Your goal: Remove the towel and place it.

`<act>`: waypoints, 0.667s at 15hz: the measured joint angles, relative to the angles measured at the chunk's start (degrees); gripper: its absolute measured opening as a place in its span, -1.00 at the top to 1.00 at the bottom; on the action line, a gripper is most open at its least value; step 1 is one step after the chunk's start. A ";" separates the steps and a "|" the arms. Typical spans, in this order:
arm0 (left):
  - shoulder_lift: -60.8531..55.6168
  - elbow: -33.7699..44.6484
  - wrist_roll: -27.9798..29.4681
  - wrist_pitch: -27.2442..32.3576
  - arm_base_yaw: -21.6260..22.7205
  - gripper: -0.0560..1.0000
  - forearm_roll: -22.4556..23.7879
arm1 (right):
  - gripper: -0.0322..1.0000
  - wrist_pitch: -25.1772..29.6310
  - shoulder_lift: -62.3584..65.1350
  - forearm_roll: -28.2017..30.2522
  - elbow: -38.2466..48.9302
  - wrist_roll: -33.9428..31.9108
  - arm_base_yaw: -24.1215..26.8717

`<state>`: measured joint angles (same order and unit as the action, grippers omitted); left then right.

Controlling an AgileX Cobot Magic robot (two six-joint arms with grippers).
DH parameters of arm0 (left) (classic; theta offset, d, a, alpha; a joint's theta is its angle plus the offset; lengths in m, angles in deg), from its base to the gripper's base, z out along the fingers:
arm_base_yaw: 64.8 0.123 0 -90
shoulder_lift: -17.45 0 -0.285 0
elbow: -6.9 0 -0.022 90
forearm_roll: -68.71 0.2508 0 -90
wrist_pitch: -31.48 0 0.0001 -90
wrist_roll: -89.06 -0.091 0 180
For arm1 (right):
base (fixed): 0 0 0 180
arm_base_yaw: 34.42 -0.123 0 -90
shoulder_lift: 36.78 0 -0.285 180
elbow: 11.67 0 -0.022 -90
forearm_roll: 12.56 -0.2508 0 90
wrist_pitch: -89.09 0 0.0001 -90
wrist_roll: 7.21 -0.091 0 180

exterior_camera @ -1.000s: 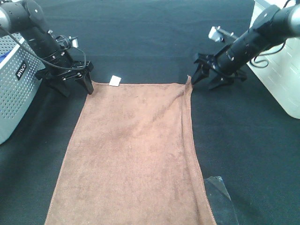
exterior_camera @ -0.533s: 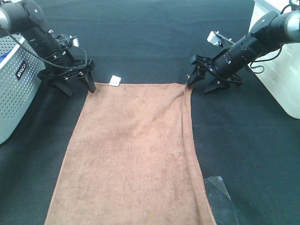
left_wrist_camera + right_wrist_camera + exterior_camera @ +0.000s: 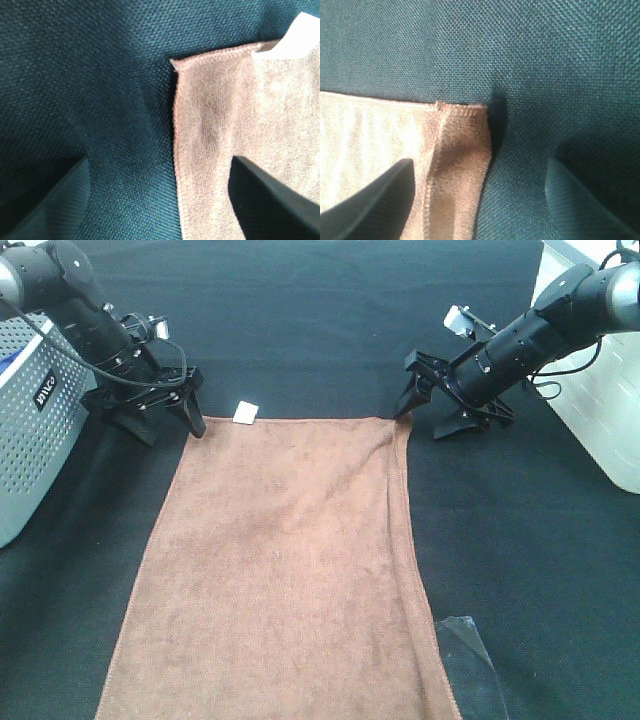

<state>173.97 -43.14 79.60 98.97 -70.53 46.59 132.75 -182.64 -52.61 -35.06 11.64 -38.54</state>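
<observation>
While both arms hang over the far corners, the brown towel [image 3: 285, 570] lies spread flat on the black woven tabletop [image 3: 330, 320], its far hem running between the two grippers & its near end going out of frame. L gripper [image 3: 165, 420] sits at the far-left corner, jaws apart, nothing between them; wrist view shows the towel corner [image 3: 176, 62] lying between the two finger pads, one pad over cloth, one over bare mat. R gripper [image 3: 425, 412] at the far-right corner, jaws spread wide too, empty, one pad over cloth & one off it. That corner [image 3: 462, 112] has its side hem rolled into a small fold. Judging by the look: soft terry, light, totally limp, so it'll drape & drag, not hold shape. Best hold prob. the two stitched far corners, pinching hem & pile together; the doubled R fold gives more to bite. White tag [image 3: 245, 412] near L corner is too flimsy to pull by.
</observation>
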 joint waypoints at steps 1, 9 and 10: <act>0.00 0.00 -0.17 -0.06 -0.11 -0.48 0.00 | -0.42 0.00 -0.11 -0.11 -0.11 0.00 0.00; 0.23 -0.23 0.69 -1.43 -4.35 -0.48 -1.26 | -0.42 -6.30 -0.57 0.74 -0.17 1.15 -4.81; 0.29 -0.29 0.74 -1.43 -4.53 -0.48 -1.26 | -0.42 -6.30 -0.57 1.55 -0.17 0.97 -4.93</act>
<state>174.26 -43.42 80.35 97.54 -75.06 45.33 126.45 -183.22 -51.06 -35.23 12.62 -43.47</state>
